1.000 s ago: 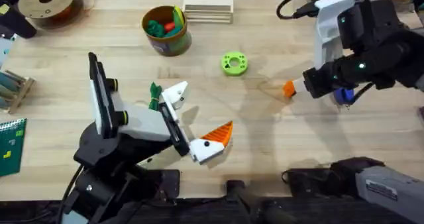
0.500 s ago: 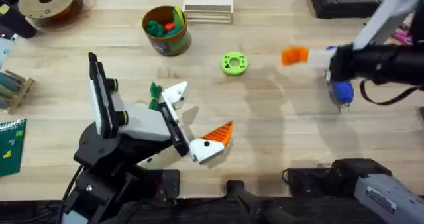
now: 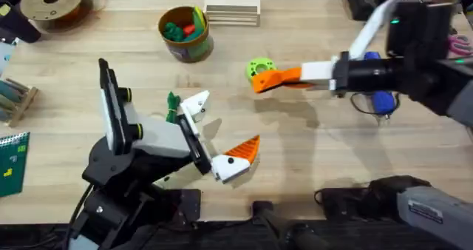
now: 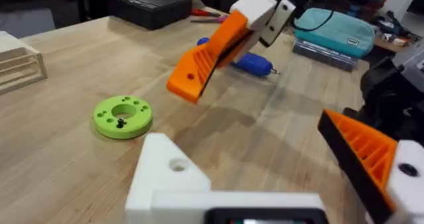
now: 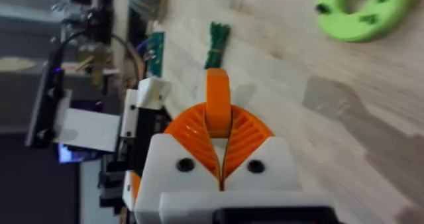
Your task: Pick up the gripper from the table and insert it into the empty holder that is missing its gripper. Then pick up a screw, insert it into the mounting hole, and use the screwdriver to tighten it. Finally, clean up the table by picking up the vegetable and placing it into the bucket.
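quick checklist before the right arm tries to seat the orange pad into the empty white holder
1. Small orange ribbed wedge pad clamped in the right gripper: ok, fingers shut on it.
2. White angular holder block missing its pad: ok, its face is bare and open to approach.
3. Left gripper spread wide enough to enter: ok, fingers apart.
4. Pad lined up with holder: not ok, it hangs apart from it, over the bright green ring disc.
5. Dark green leafy toy vegetable clear of the holder: not ok, it lies right beside it.
6. Pad's mating side facing the holder: cannot tell.
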Robot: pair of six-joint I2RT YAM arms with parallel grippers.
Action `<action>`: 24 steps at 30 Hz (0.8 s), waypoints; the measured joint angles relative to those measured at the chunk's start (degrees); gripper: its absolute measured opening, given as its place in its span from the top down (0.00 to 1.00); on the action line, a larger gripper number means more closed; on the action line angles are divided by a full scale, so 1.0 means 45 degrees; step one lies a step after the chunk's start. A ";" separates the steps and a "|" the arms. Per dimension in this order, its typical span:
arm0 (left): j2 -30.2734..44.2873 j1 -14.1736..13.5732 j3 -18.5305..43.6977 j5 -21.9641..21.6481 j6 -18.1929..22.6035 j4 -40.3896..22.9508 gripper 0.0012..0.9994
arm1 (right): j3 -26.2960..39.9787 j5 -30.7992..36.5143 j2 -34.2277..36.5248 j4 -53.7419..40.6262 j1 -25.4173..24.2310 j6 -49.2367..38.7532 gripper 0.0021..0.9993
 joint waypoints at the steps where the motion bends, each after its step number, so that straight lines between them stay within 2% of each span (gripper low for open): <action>1: -0.0003 0.0000 0.0000 0.0000 0.0000 0.0000 0.01 | -0.0005 -0.0187 0.0163 0.0445 0.0333 0.0370 0.99; 6: 0.0000 0.0004 0.0000 0.0000 0.0000 0.0000 0.01 | -0.0010 -0.1012 0.0760 0.2784 0.1646 0.2270 0.99; 12: 0.0000 0.0000 0.0000 0.0000 0.0000 0.0000 0.01 | -0.0010 -0.1521 0.1595 0.3257 0.2877 0.3854 0.99; 17: 0.0000 0.0002 0.0000 0.0000 0.0000 0.0000 0.01 | -0.0010 -0.2197 0.2592 0.4056 0.3362 0.4837 0.99; 24: 0.0000 0.0010 0.0000 -0.0353 0.0005 0.0005 0.01 | -0.0019 -0.2770 0.3517 0.6270 0.3611 0.6394 0.99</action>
